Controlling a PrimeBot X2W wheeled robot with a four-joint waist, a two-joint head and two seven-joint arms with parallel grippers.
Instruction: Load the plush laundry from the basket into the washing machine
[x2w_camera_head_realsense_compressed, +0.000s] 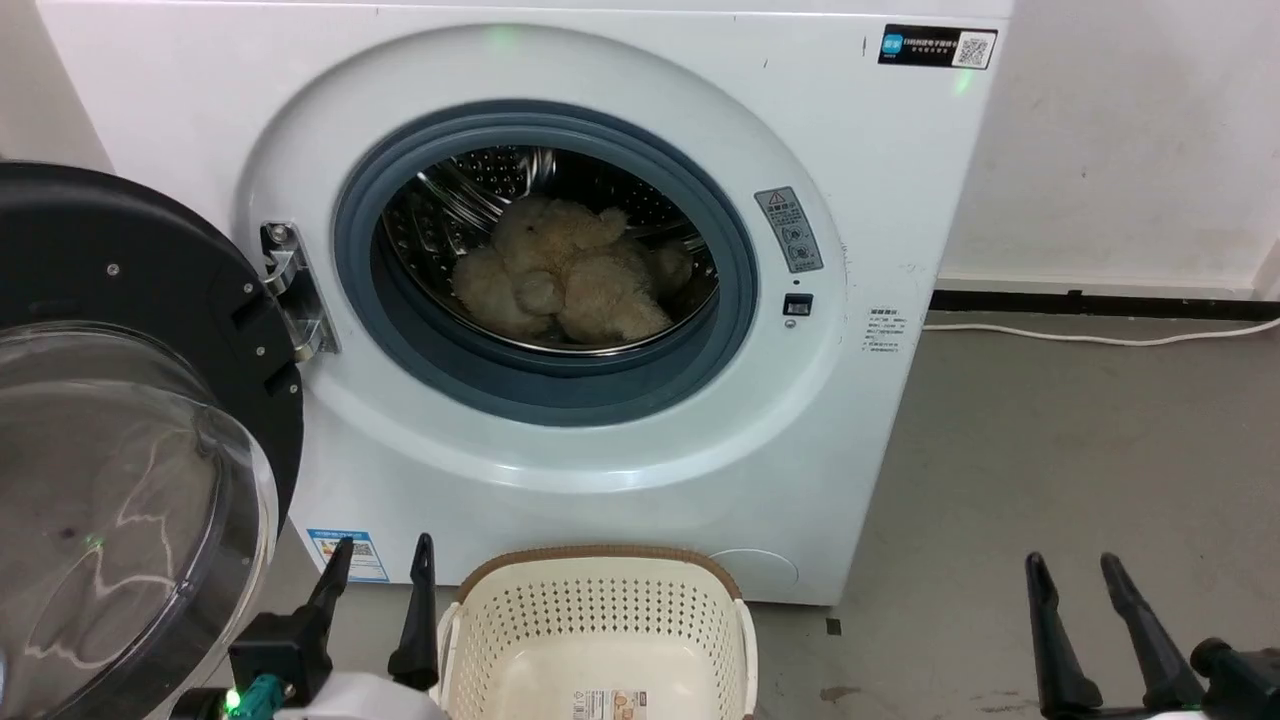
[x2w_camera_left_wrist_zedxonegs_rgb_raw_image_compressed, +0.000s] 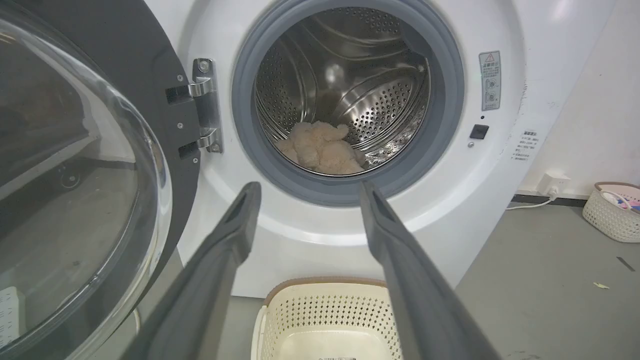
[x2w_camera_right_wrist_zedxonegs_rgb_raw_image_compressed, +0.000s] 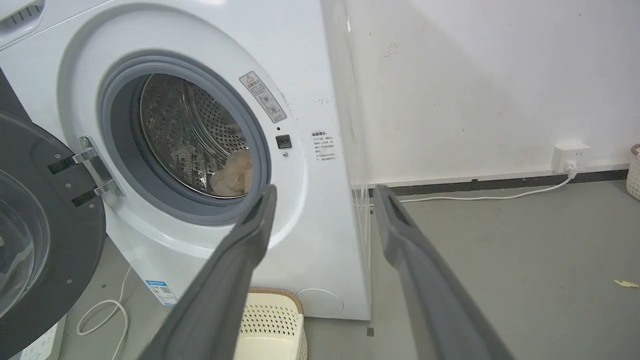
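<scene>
Plush laundry (x2w_camera_head_realsense_compressed: 575, 270) inside washing machine (x2w_camera_head_realsense_compressed: 880, 200) drum, ahead and above empty basket (x2w_camera_head_realsense_compressed: 600, 552). Left gripper (x2w_camera_head_realsense_compressed: 382, 545), right gripper (x2w_camera_head_realsense_compressed: 1072, 562): 2 spread wide, holding nothing. Open door (x2w_camera_head_realsense_compressed: 120, 260) nearer left gripper.

washing machine (x2w_camera_head_realsense_compressed: 180, 90) top right: black sticker (x2w_camera_head_realsense_compressed: 937, 47), QR code, print too small to read | beside door opening: grey warning label (x2w_camera_head_realsense_compressed: 789, 229), red triangle sign | front right: small text block (x2w_camera_head_realsense_compressed: 884, 330), unreadable | lower left: blue-edged label (x2w_camera_head_realsense_compressed: 350, 555), possibly a QR code | basket (x2w_camera_head_realsense_compressed: 600, 600) bottom: printed label (x2w_camera_head_realsense_compressed: 612, 704), illegible
</scene>
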